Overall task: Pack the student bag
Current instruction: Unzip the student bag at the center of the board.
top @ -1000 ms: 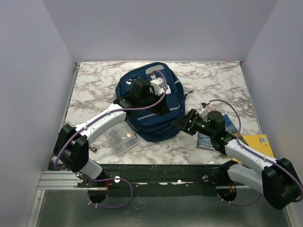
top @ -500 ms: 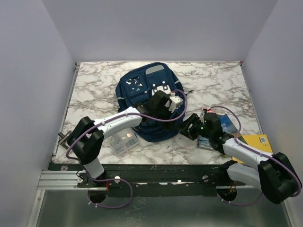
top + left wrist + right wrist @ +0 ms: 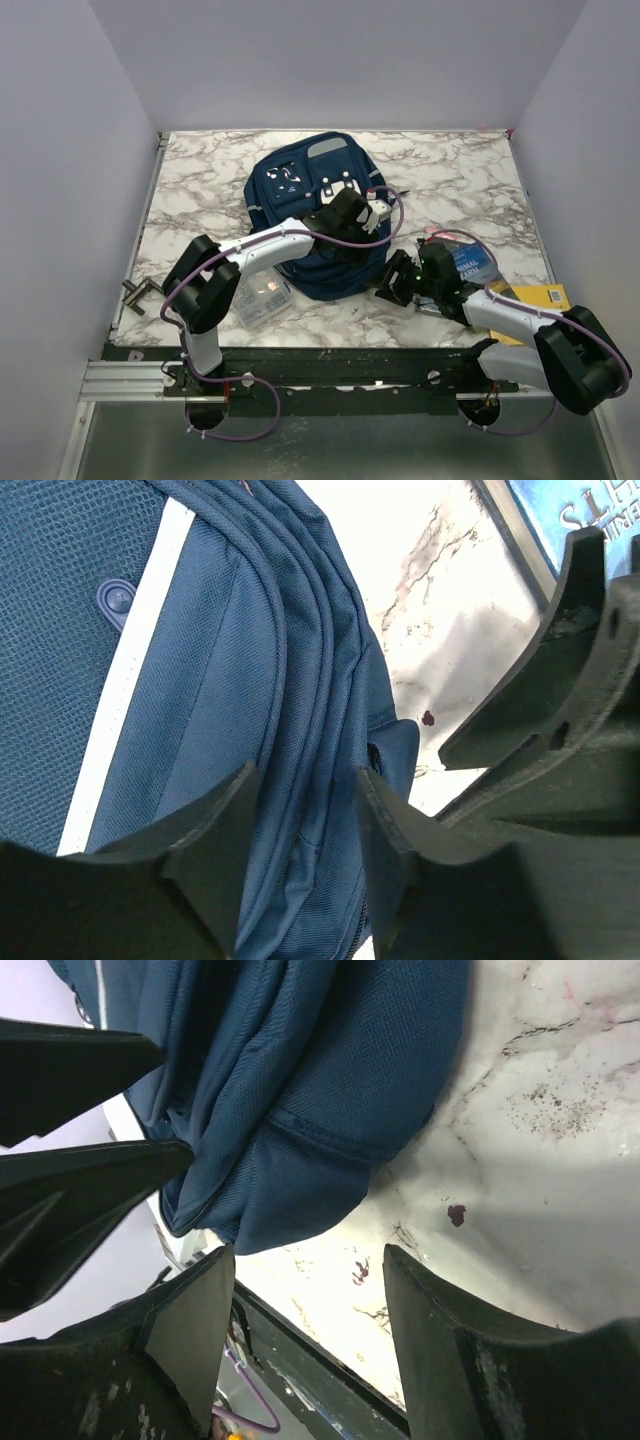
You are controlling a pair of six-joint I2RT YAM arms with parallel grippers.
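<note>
left gripper (image 3: 305, 775) jaws apart over student bag (image 3: 290, 185) seams near its 4 o'clock edge, right gripper (image 3: 305, 1260) jaws apart just off the bag's 5 o'clock corner.

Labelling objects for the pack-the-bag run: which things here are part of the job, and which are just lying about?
Job:
- backpack
- probably to go in it: clear plastic box, blue book, yellow book

Lying about:
- small metal part at the left edge of the table; I cannot tell what it is
</note>
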